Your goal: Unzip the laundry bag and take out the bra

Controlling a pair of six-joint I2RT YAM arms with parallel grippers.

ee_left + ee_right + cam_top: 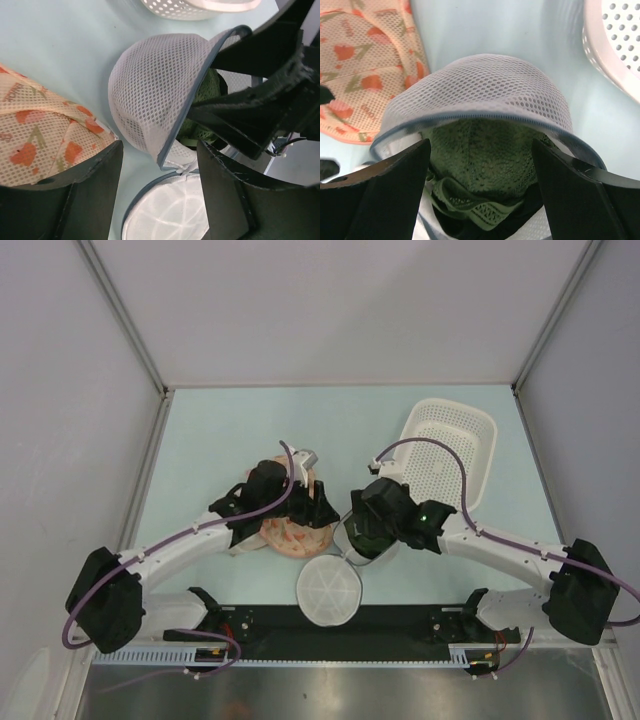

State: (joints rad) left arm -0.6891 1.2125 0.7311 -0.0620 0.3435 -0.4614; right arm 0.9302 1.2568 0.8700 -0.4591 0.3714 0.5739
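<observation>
The laundry bag [480, 85] is unzipped, its navy zipper rim gaping. One mesh half stands up like a dome [155, 95]; the other half lies flat on the table [328, 592]. The bra [485, 155], which looks dark green lace with a black lining, sits inside the raised half and also shows in the left wrist view [200, 125]. My right gripper [480, 200] is open, its fingers on either side of the bag's mouth and the bra, holding nothing. My left gripper [160, 200] is open and empty, just left of the bag, over the peach floral item [295, 532].
The peach-orange floral padded item [40, 135] lies left of the bag, under my left arm. A white perforated plastic basket [450, 445] stands at the back right. The two grippers are close together at the table's middle.
</observation>
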